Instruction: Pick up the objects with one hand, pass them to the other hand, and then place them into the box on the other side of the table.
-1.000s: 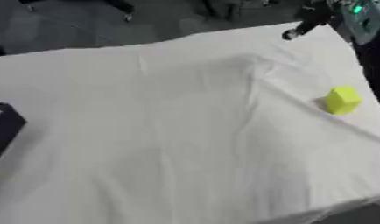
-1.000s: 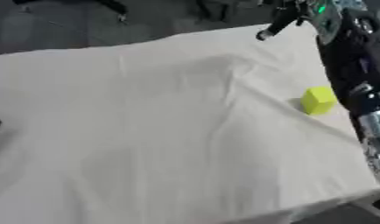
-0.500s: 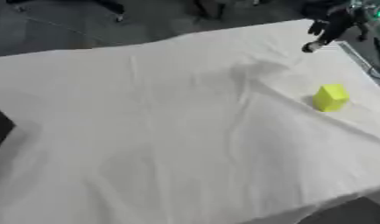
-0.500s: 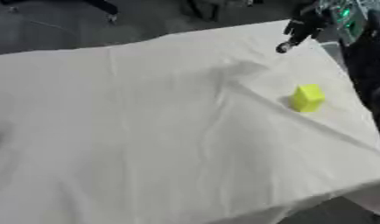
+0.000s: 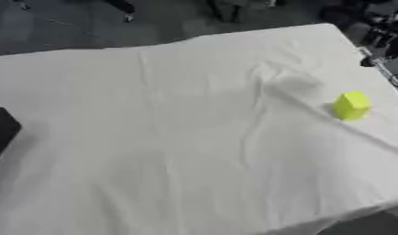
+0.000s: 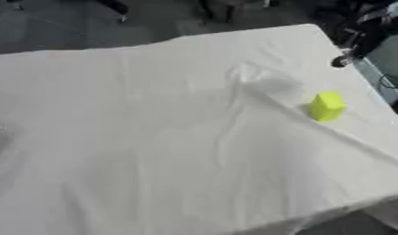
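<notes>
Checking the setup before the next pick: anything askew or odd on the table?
Nothing spilled or damaged. The white cloth is wrinkled, with a ridge running diagonally past the yellow block, which sits tilted near the table's right edge. The dark box is only partly in view at the left edge. The right hand is up at the far right corner.
</notes>
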### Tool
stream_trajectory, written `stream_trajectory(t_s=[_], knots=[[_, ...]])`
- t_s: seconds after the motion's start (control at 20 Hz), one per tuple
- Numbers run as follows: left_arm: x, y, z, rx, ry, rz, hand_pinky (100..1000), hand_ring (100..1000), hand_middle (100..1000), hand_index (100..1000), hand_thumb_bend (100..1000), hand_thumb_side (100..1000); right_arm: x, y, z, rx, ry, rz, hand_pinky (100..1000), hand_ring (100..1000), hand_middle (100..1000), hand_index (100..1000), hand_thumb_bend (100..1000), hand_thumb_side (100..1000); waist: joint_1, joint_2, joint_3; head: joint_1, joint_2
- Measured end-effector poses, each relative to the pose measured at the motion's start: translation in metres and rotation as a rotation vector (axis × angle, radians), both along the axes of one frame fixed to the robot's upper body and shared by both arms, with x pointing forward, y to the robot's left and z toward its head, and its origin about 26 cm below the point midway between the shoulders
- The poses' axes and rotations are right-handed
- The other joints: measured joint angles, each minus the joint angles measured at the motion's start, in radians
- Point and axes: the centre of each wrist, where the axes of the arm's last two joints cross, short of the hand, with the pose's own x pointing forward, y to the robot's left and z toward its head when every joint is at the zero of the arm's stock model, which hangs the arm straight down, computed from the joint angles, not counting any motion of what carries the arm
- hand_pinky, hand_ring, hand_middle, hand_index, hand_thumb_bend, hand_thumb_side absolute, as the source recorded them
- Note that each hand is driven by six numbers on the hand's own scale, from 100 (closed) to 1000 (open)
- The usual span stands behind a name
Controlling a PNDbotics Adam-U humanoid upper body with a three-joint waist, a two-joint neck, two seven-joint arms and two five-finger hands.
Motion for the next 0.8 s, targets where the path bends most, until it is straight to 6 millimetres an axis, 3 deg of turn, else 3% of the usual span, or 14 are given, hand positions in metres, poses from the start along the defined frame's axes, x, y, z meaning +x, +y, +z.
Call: stream_trajectory(t_s=[0.25, 0.8], knots=[[0.000, 0.000, 0.000, 0.000, 0.002, 0.008, 769, 739, 774, 806, 216, 702, -0.011, 0.009, 0.000, -0.012, -0.007, 0.077, 890, 910, 867, 858, 349, 100, 0.000, 0.000, -0.007, 0.003, -0.001], [0.000, 0.002, 0.001, -0.005, 0.003, 0.029, 768, 736, 770, 802, 207, 700, -0.020, 0.021, -0.014, -0.019, -0.003, 0.228, 887, 899, 849, 849, 359, 100, 0.000, 0.000, -0.015, -0.006, -0.001]])
